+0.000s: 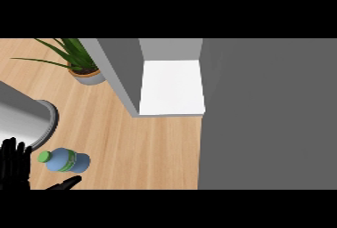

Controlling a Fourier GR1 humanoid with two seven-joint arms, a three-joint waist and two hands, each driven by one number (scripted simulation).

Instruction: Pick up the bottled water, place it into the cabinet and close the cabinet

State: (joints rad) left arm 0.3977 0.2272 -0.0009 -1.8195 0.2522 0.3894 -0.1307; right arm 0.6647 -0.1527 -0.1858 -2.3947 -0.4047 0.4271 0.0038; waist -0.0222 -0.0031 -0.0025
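Note:
The bottled water [71, 161], pale blue with a green cap [45, 156], stands on the wooden counter [145, 147] at the lower left, seen from above. My left hand [14, 167] is at the lower left corner, open. Its fingers point up just left of the bottle and its thumb [66, 183] stretches out below it, with no contact visible. The cabinet stands open at the top middle, showing a white shelf [172, 87] between a grey side panel [121, 73] and a wide grey surface [266, 116] on the right. My right hand does not show.
A potted green plant [82, 64] stands at the top left, close to the cabinet's grey side panel. A large shiny metal cylinder [23, 118] juts in from the left edge, just above my left hand and the bottle.

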